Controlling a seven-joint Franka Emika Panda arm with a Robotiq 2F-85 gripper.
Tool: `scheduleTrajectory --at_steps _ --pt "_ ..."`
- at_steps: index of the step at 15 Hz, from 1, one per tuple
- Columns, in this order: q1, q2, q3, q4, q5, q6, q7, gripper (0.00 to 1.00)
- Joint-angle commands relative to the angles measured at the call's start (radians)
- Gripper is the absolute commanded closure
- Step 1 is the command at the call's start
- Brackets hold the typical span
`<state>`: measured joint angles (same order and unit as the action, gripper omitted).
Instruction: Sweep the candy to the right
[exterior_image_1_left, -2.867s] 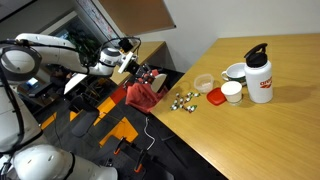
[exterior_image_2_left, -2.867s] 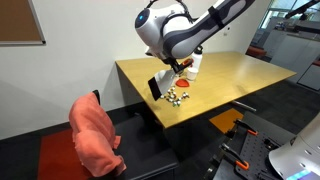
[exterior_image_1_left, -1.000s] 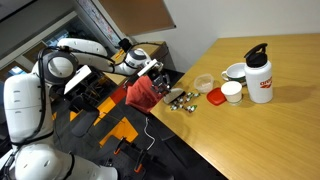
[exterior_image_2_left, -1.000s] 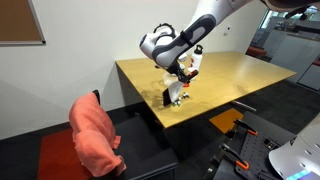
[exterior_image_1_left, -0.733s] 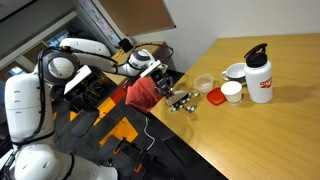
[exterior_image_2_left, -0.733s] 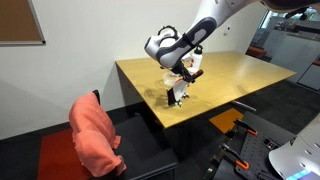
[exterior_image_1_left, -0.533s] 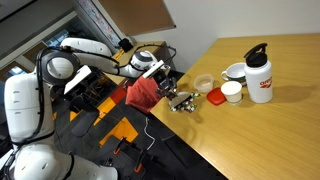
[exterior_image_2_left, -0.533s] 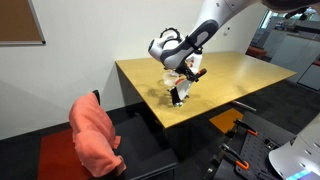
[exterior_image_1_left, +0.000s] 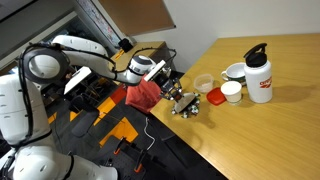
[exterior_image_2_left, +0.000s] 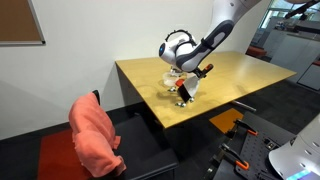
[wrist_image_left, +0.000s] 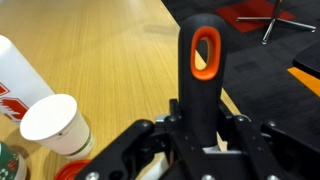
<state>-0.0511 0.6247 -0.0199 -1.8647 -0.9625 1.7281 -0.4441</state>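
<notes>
Wrist view, grip: the gripper (wrist_image_left: 203, 140) has its jaws closed hard on the black handle of a sweeping tool (wrist_image_left: 203, 60) with an orange eyelet. No gap shows on either side.
Exterior view, left of work area: a red cloth (exterior_image_1_left: 143, 95) hangs over a chair back, away from the table (exterior_image_1_left: 270, 140) and the gripper.
Candy: the candy (exterior_image_1_left: 187, 106) lies in a loose cluster near the table's corner, at the tool's working end. Whether the tool touches it cannot be told.
Picture-right of the candy: a clear cup (exterior_image_1_left: 203, 83), a red lid (exterior_image_1_left: 216, 97), a white cup (exterior_image_1_left: 232, 92) and a bottle (exterior_image_1_left: 259, 75), all near.
Step in hand: judged to be the sweeping stroke, barely begun.
Method advised: hold the tool's edge flat on the wood and push slowly, so the sweets travel as one group. Steer clear of the lid and cups. Mind the near table edge, where loose sweets could drop off.
</notes>
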Motion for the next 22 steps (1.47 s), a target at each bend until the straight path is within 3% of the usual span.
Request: scheduleTrajectory --at_steps 1,4,8,13,22 --pt "-0.013 -0.231 0.036 -0.205 -0.039 0.116 0.022 0.88" --pt "0.003 -0.355 0.066 -0.266 -0.003 0.158 0.005 0.88" --pt "0.036 -0.363 0.098 -0.176 0.118 0.113 -0.006 0.88" --pt "0.077 -0.219 0.088 -0.015 0.196 0.053 0.05 0.88" --pt "0.07 0.049 0.035 0.251 0.381 -0.027 0.221 0.88"
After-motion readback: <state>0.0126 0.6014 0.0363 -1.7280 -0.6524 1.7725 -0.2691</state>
